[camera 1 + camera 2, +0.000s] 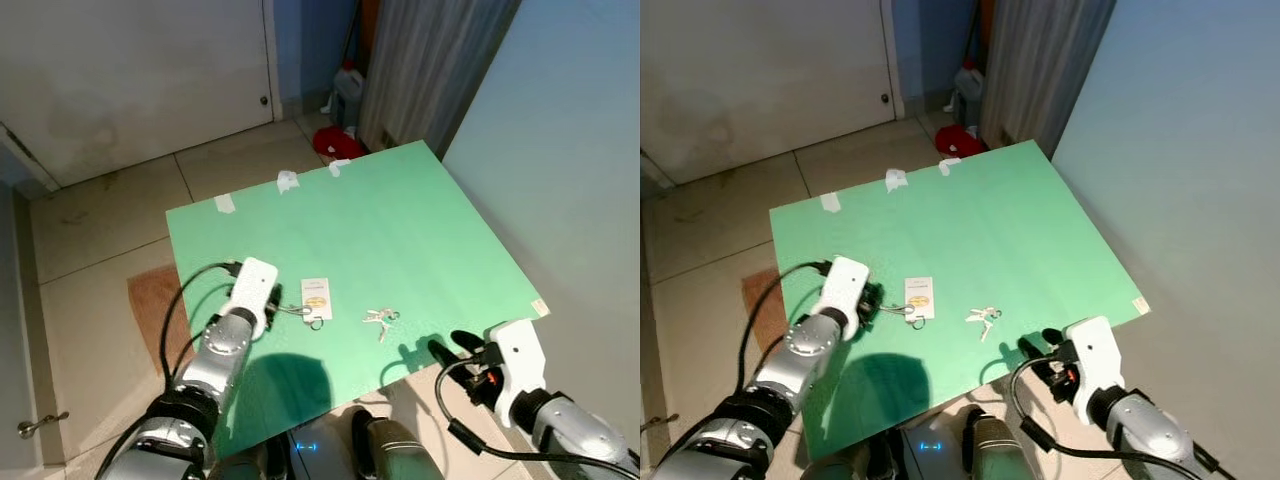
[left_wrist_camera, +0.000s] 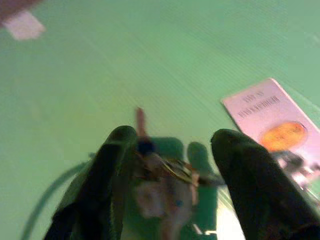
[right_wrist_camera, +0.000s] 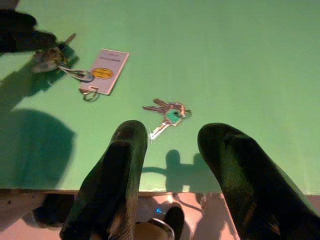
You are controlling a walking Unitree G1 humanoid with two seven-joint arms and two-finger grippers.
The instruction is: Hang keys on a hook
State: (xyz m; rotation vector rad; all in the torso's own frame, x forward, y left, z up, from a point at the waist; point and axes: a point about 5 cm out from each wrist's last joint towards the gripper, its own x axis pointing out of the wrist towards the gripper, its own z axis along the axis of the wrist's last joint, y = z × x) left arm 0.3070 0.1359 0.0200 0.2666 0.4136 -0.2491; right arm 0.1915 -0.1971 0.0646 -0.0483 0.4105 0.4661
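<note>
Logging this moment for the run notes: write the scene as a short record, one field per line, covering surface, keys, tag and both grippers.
surface: green board, pieces of white tape along its far edge
keys near left gripper: bunch on a ring, joined to a white tag
loose keys: small bunch near the front edge, apart from the tag
left gripper: open, fingers either side of the tagged bunch
right gripper: open, at the board's front edge, short of the loose keys
hook: cannot tell

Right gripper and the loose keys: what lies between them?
Bare green board lies between the right gripper and the keys, with shadows, in the right wrist view.
</note>
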